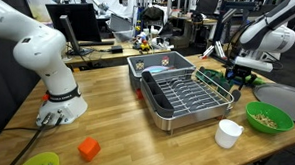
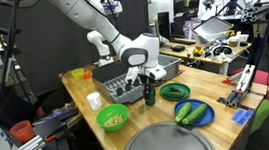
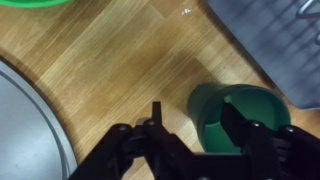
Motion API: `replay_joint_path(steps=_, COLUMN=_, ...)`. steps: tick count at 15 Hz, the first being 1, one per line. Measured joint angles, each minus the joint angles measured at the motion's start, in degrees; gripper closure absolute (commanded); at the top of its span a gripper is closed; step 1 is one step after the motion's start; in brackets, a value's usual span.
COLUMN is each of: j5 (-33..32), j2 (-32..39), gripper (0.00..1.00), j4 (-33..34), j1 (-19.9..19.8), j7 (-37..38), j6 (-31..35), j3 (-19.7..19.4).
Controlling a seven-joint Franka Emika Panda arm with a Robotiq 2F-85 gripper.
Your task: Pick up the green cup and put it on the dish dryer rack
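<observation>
The green cup (image 3: 245, 115) stands upright on the wooden table, close to the corner of the dish dryer rack (image 3: 275, 40). In the wrist view my gripper (image 3: 195, 120) is open and low over the cup: one finger is inside the cup, the other is outside its wall. In an exterior view the gripper (image 2: 147, 81) hangs right above the cup (image 2: 149, 97), beside the rack (image 2: 121, 86). In an exterior view the rack (image 1: 183, 91) sits mid-table with the gripper (image 1: 235, 71) beyond its far side; the cup is hard to make out there.
A lime-green bowl (image 1: 267, 115) and a white cup (image 1: 228, 133) stand near the rack. A grey tub (image 1: 157, 64) is behind it. A round grey lid (image 2: 167, 142), a blue plate (image 2: 192, 113) and a green plate (image 2: 173, 91) lie close to the cup.
</observation>
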Motion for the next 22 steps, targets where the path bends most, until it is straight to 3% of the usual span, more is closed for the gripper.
replay_joint_path(steps=4, j5=0.0, j2=1.6, gripper=0.96, j4=2.0, j1=0.0, j7=0.0, j6=0.0, j3=-0.1)
replay_joint_path(steps=5, j5=0.0, j2=1.7, gripper=0.99, j4=2.1, j1=0.0, j7=0.0, j6=0.0, j3=-0.2)
replay_joint_path(steps=16, j5=0.0, j2=0.5, gripper=0.99, j4=3.2, j1=0.1, j7=0.2, j6=0.0, j3=-2.3)
replay_joint_path(steps=22, j5=-0.2, j2=-7.9, gripper=0.99, j4=0.0, j1=1.5, j7=2.2, j6=0.5, j3=-4.7)
